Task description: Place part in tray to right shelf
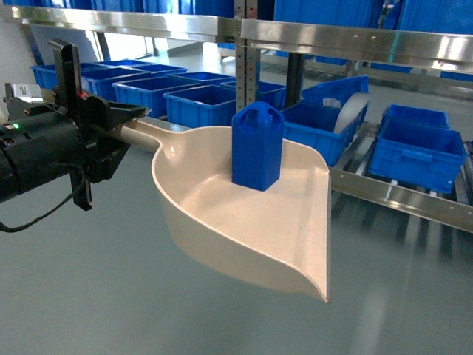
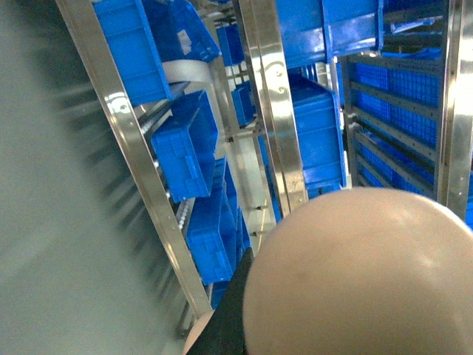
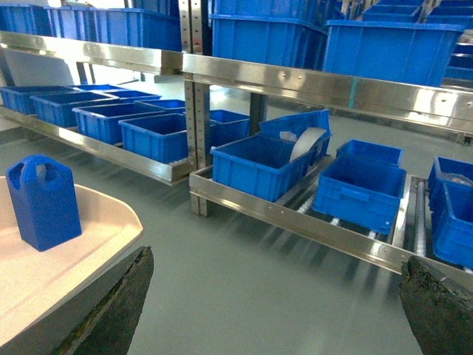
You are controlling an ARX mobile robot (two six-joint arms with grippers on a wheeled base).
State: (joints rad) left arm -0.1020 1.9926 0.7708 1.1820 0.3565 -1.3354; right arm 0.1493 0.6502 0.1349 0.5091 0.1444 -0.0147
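In the head view the beige tray [image 1: 244,222] hangs in the air above the grey floor. My left gripper [image 1: 118,126] is shut on its long handle at the left. The blue part [image 1: 257,148] stands upright in the tray's far side. The right shelf [image 1: 399,196], a steel rack with rollers, lies just beyond the tray to the right. The tray's rounded back [image 2: 362,274] fills the lower right corner of the left wrist view beside a black finger [image 2: 230,318]. My right gripper [image 3: 277,296] is open and holds nothing; to its left are the part [image 3: 44,201], the tray [image 3: 66,251] and, ahead, the shelf rail [image 3: 295,222].
Large blue crates [image 1: 414,151] sit on the right shelf, one holding a white roll [image 1: 351,111]. More crates [image 1: 148,89] fill the left shelf. A steel upright post [image 1: 247,66] and an upper shelf rail [image 1: 355,37] stand behind the tray.
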